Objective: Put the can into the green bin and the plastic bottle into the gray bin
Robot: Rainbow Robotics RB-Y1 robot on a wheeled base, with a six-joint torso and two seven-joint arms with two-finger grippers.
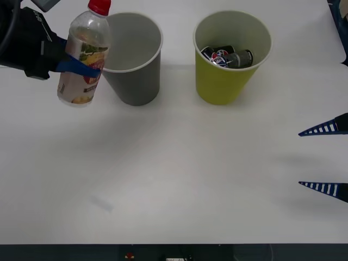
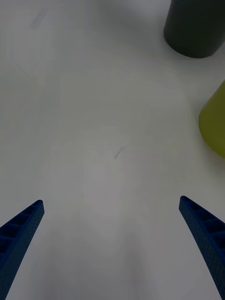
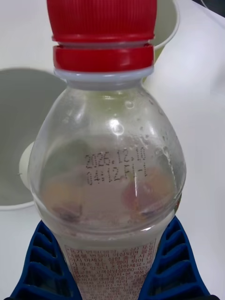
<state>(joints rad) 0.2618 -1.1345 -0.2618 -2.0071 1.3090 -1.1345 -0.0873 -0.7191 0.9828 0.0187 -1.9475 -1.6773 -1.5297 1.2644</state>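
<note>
Two bins on the white table (image 1: 179,179), L gripper (image 1: 81,67) holding the plastic bottle (image 1: 82,57) up beside the gray bin (image 1: 134,81).

L gripper's blue fingers (image 3: 176,262) are clamped round the bottle's labelled body, bottle lifted off the table & near upright w/ red cap on top, just to the left of the gray bin and overlapping its rim edge in the front view; the date print on the clear shoulder reads plainly in the L wrist view. The green bin (image 1: 225,81) stands to the right of the gray one, apart from it, w/ dark cans (image 1: 228,57) lying inside. R gripper (image 1: 325,159) sits at the table's right edge, well apart from both bins, fingers spread wide w/ nothing between them.
</note>
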